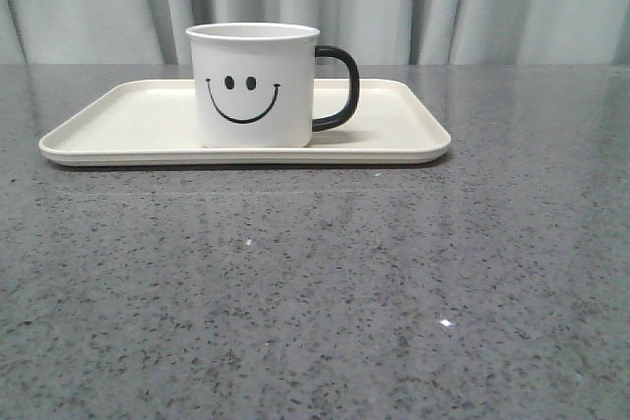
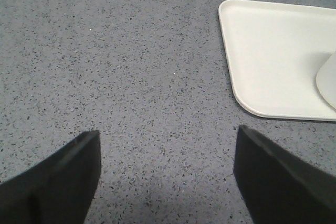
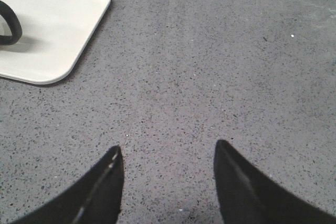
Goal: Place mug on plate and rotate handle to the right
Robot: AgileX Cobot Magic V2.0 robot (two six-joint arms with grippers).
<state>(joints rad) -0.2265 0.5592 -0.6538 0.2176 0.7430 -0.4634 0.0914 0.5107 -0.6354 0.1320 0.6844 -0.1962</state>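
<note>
The white mug (image 1: 256, 86) with its black smiley face stands upright on the cream-white plate (image 1: 128, 120), near the plate's middle. Its black handle (image 1: 340, 88) points to the right. Neither gripper shows in the front view. In the left wrist view my left gripper (image 2: 167, 140) hangs open over bare table, with the plate (image 2: 273, 56) and an edge of the mug (image 2: 328, 82) off to one side. My right gripper (image 3: 168, 153) is open over bare table too; a corner of the plate (image 3: 58, 30) and part of the handle (image 3: 10, 24) show at the frame's edge.
The grey speckled tabletop (image 1: 315, 282) stretches in front of the plate. A pale curtain (image 1: 443, 2) hangs behind the table's far edge.
</note>
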